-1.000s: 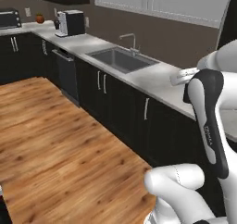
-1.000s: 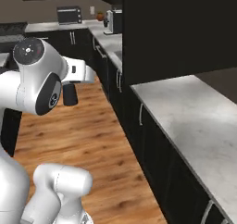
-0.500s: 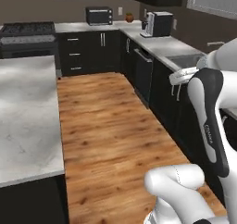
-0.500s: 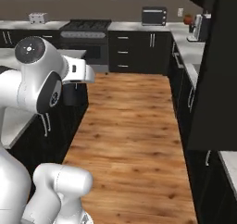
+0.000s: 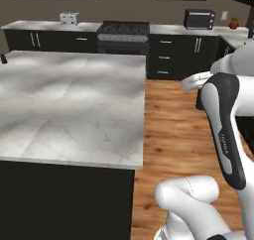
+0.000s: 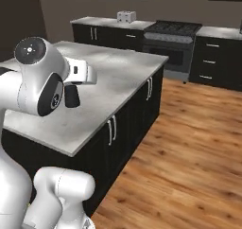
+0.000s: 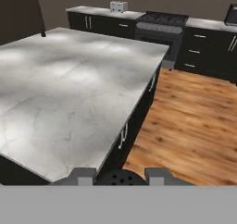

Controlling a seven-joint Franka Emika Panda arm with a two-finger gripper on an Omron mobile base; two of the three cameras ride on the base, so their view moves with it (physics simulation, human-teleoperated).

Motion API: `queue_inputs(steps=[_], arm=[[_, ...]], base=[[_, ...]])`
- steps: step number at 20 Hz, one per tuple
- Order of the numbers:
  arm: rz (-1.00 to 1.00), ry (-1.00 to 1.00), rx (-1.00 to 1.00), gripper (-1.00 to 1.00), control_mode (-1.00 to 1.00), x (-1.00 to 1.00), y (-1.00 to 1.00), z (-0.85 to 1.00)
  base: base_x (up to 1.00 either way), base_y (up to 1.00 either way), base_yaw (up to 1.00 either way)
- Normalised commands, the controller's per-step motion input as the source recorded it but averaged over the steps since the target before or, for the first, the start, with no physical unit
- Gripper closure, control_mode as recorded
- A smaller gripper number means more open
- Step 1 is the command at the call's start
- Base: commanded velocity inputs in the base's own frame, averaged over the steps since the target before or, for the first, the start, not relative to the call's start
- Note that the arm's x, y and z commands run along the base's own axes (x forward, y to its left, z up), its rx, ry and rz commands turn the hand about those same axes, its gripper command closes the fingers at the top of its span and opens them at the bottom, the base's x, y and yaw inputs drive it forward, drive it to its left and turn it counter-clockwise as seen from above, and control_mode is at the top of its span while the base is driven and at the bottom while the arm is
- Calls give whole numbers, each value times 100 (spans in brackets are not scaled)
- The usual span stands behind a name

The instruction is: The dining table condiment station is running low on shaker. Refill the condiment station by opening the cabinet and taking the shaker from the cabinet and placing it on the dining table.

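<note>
My gripper (image 7: 120,176), clenched on the shaker (image 7: 121,180) whose perforated top showed between its tips, hung just off the table (image 7: 69,93), which the base's turn from the sink counter had brought near, leaving, I judged, only the placing.

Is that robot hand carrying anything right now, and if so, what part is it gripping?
Yes. The gripper is closed on a shaker, fingertips on either side of its round, perforated dark top, above the dining table. The rest of it is hidden.
</note>
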Motion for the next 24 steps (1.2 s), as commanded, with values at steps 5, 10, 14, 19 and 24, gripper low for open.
queue_inputs(steps=[5,10,14,19,24], arm=[[0,0,0,100,100,0,0,0],[0,0,0,100,100,0,0,0],[0,0,0,100,100,0,0,0],[0,0,0,100,100,0,0,0],[0,0,0,100,100,0,0,0]], base=[[47,89,51],[61,100,40],[79,100,33],[90,100,27],[85,100,11]])
